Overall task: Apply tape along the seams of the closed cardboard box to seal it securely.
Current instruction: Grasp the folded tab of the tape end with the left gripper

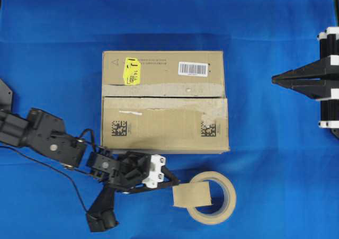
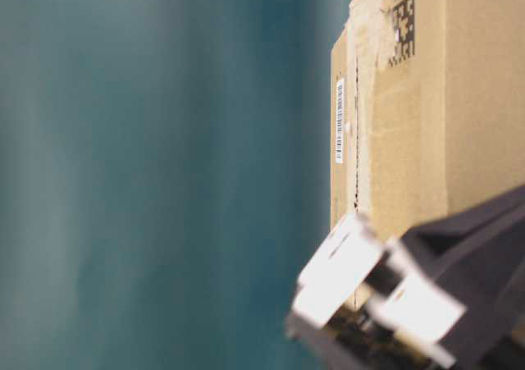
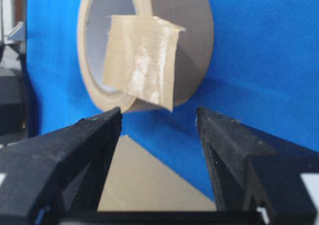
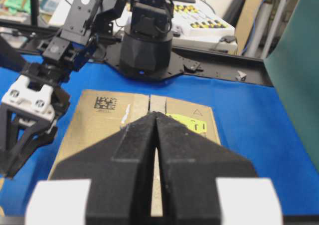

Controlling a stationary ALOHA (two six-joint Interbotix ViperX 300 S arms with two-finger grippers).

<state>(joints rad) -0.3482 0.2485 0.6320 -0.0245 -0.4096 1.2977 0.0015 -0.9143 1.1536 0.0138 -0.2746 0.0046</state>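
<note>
**Left claw spread wide before the tape piece**

The left gripper [image 1: 174, 183] stands wide apart, holding nothing, just short of the small tan-brown paper tape piece [image 1: 192, 196] draped over the beige ring-shaped tape roll [image 1: 229, 207] on the blue cloth [image 1: 275, 159]. The brown rectangular cardboard box [image 1: 164, 130] lies beside them, its dark seam [image 1: 164, 97] untaped. The right gripper [image 1: 275, 80] is pressed closed, well apart

Even bright light overhead; table-level view blurred, rotated; wrist views' near jaws soft-focused.
</note>
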